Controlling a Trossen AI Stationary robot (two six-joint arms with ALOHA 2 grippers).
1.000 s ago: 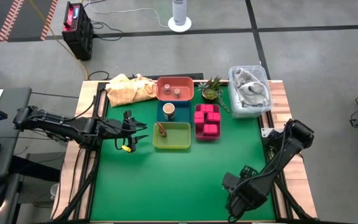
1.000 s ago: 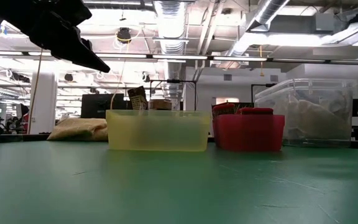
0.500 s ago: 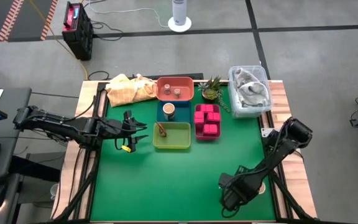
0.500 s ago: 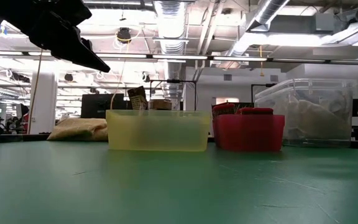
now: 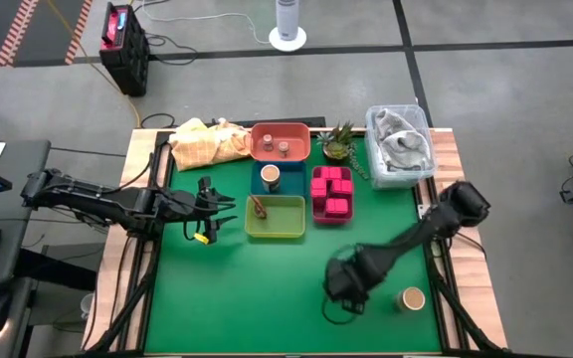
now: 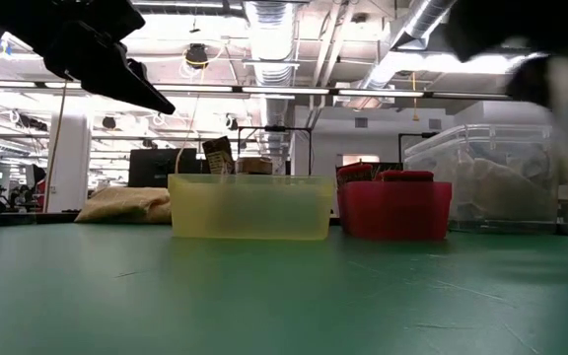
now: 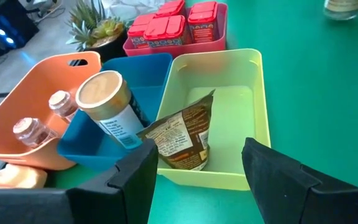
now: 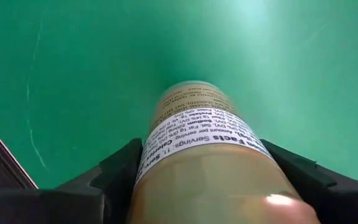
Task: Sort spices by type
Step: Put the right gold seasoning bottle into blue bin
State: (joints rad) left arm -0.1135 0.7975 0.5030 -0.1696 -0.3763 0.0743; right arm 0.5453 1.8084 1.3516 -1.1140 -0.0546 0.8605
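- Clearly, the right hand [image 5: 344, 286] was clenched on a round tan-capped plastic spice jar with a printed white label [image 8: 197, 143]. Its two dark fingers pressed the jar's sides, low over the green surface [image 5: 267, 288] in the near middle.
- I judged that jar light, rigid and smooth-walled, so it could slip or twist in the grip. Holding it across the labelled middle, as it was held, looked the safest grip.
- A second tan-topped jar [image 5: 411, 298] stood upright on the surface just beside the right arm. It should handle the same way, with a grip around the body below the cap.
- The left hand [image 5: 210, 211] hung released, fingers apart, beside the yellow-green plastic tray [image 5: 275, 235], which held a floppy brown foil packet [image 7: 182, 134].
- From above, the right hand hid the held jar completely.
- I could not see the jar's base or how much of it the fingers covered.
- At surface height, the right arm was only a dark blur at the right edge.
- I could not read the label text well enough to name the spice.
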